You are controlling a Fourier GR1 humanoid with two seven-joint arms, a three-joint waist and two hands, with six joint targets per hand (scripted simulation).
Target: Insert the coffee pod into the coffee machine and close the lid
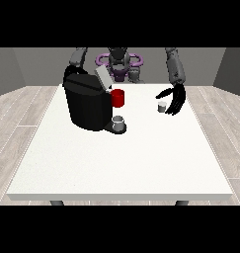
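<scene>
A grey room with a wood floor [22, 118] holds a big white surface [121, 163]. The black machine [87, 104] stands on it, lid [102, 78] up. A hand [175, 99] with spread fingers hangs beside the pod [161, 106].

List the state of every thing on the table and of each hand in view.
coffee machine: upright on the table, lid raised open
red holder: at the machine's front, above the cup
cup: upright on the machine's base
coffee pod: upright on the table, not held
hand at the view's right: open, fingers spread beside the pod
other hand: hidden behind the machine
</scene>
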